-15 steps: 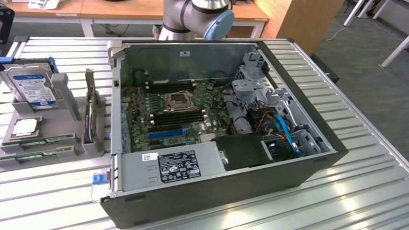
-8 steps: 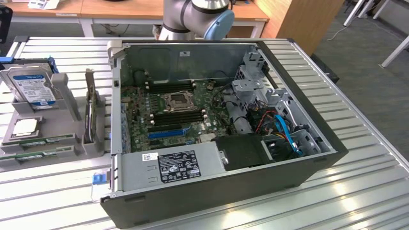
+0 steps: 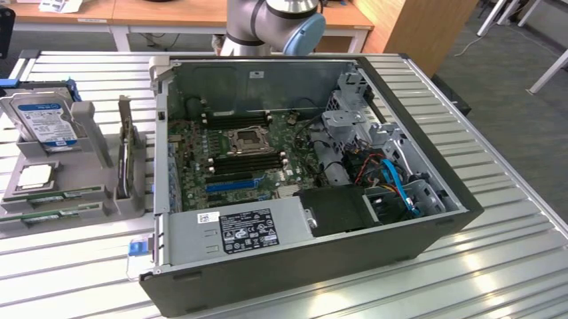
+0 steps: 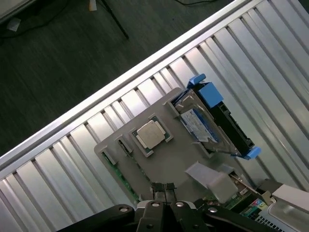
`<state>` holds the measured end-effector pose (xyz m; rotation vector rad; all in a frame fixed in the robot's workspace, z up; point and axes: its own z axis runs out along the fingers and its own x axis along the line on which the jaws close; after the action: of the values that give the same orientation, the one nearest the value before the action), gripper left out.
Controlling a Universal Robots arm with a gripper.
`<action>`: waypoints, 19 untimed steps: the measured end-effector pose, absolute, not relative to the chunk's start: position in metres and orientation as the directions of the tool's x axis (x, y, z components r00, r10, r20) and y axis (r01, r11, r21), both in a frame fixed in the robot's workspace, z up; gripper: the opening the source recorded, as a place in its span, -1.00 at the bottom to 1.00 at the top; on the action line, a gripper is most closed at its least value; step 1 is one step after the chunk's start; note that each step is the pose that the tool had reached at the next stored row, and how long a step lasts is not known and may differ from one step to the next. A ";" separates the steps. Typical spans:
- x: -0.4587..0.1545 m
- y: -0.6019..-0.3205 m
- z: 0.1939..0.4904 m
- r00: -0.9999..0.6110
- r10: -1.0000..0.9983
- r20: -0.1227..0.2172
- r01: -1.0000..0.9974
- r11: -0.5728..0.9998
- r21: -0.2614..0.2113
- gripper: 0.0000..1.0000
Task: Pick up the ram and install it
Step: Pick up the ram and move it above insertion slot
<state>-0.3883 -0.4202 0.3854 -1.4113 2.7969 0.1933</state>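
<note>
Looking down past the wrist, I see my gripper (image 4: 163,187) with its two fingers pressed together and nothing pinched between them. It hangs over the edge of a grey holder tray (image 4: 169,159). A square silver processor (image 4: 151,135) sits on that tray. Beside it a hard drive (image 4: 199,123) stands on edge in a black-and-blue caddy. The tray rests on the slatted metal table (image 4: 231,53).

In the exterior view, the ram (image 3: 55,196) lies flat in the tray's front slots at the lower left of the frame. It is a narrow green stick, with a second one like it just in front. Neither is lifted out. An expansion card (image 3: 125,153) stands upright at the tray's end, next to the open computer case (image 3: 355,266). Inside the case the power supply (image 3: 239,229) is nearest the camera, with the motherboard (image 3: 235,156) and its black memory slots (image 3: 233,120) behind. Farthest back, the arm (image 3: 266,23) rises at the top centre of the frame.
</note>
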 end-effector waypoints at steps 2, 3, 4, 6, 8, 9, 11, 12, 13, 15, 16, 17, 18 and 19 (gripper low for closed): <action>-0.388 -0.420 0.385 -0.585 -0.809 -0.060 -0.809 0.577 0.110 -0.80; -0.388 -0.420 0.385 -0.580 -0.813 -0.060 -0.813 0.572 0.110 -0.80; -0.388 -0.420 0.385 -0.574 -0.817 -0.061 -0.817 0.566 0.111 -0.80; -0.388 -0.420 0.385 -0.563 -0.824 -0.063 -0.824 0.555 0.112 -0.80; -0.388 -0.420 0.385 -0.554 -0.830 -0.064 -0.831 0.545 0.113 -0.80; -0.388 -0.420 0.385 -0.548 -0.834 -0.065 -0.834 0.540 0.114 -0.80; -0.388 -0.420 0.385 -0.528 -0.847 -0.067 -0.847 0.519 0.115 -0.80; -0.388 -0.420 0.385 -0.516 -0.854 -0.068 -0.854 0.507 0.116 -0.80; -0.388 -0.420 0.385 -0.505 -0.861 -0.068 -0.861 0.496 0.116 -0.80; -0.388 -0.420 0.385 -0.483 -0.873 -0.070 -0.873 0.473 0.118 -0.80; -0.388 -0.420 0.385 -0.473 -0.878 -0.071 -0.878 0.463 0.118 -0.80; -0.388 -0.420 0.385 -0.463 -0.884 -0.071 -0.883 0.453 0.119 -0.80; -0.388 -0.420 0.385 -0.453 -0.889 -0.072 -0.889 0.443 0.119 -0.80; -0.388 -0.420 0.385 -0.444 -0.893 -0.073 -0.893 0.434 0.119 -0.80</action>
<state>-0.3883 -0.4202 0.3854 -1.6574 2.6614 0.2199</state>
